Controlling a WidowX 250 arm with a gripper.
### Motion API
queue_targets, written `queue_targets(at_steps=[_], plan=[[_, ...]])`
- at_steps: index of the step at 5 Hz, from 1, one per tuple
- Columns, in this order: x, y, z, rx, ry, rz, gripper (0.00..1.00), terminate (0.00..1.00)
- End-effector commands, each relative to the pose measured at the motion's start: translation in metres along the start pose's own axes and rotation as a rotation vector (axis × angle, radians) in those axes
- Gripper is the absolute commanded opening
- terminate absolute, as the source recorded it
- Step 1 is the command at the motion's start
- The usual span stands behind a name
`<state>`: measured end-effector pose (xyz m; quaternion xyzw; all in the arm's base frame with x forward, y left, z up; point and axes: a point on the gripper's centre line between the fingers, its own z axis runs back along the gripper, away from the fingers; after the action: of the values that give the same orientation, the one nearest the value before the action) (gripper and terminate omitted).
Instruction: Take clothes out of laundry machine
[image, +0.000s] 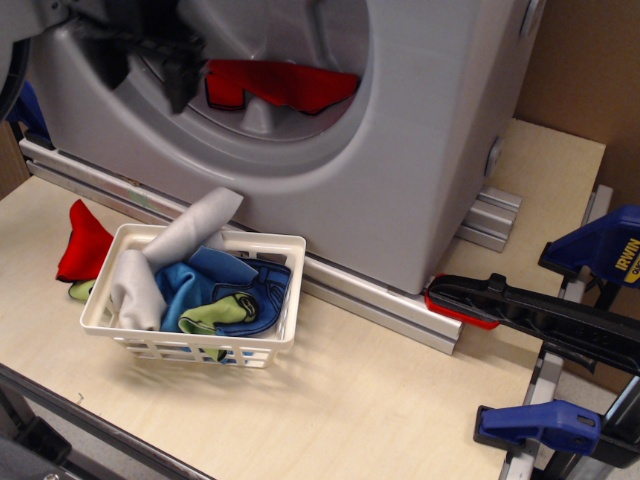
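Lying inside the drum hole of the laundry machine (420, 150), the clothes (285, 84) are seen as a red piece with dark edging, draped over the drum's lower ridge. The gripper (150, 62) is blurred at the hole's left rim, just beside the red piece; it is wide open. On the bench (350, 400), a white basket (290, 300) of blue, green and grey cloths is placed before the machine, with a plain red cloth (85, 240) at its left.
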<state>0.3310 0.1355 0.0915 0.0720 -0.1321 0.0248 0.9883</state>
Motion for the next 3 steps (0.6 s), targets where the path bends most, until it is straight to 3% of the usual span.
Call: queue_targets(at_steps=[1,2,3], plan=[[0.023,-0.008,0.002,-0.052,-0.226,-0.036,1.00,0.00],[0.034,-0.016,-0.002,-0.103,-0.295,-0.039,1.00,0.00],[0.048,-0.023,-0.002,-0.133,-0.324,-0.046,1.00,0.00]])
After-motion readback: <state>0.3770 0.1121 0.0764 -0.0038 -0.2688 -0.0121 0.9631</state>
